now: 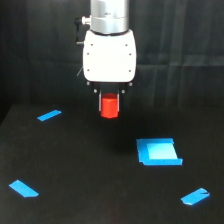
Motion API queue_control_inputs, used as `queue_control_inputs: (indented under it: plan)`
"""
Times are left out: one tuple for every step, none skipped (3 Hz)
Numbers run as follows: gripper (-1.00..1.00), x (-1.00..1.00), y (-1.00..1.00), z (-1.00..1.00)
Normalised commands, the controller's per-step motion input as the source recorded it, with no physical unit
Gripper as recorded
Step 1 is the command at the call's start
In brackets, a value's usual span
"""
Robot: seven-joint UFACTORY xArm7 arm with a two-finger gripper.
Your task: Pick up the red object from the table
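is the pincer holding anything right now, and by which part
Yes: the pincer is shut on the red object, gripping its upper end; the rest hangs below, apparently clear of the table.

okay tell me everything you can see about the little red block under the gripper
The small red-orange matte block is a short upright prism with faintly faceted sides, its top darker than its flanks. It sits directly beneath the white robot gripper, its upper part tucked between two short dark fingers. It appears lifted clear of the flat black matte table, though the dark surface makes the gap hard to judge. Nothing else touches it; the blue pieces lie well apart.
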Motion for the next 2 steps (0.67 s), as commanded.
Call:
queue_control_inputs:
  plan:
    - [-0.89, -0.06, 0.06, 0.11]
    - [-0.93, 0.03, 0.01, 0.00]
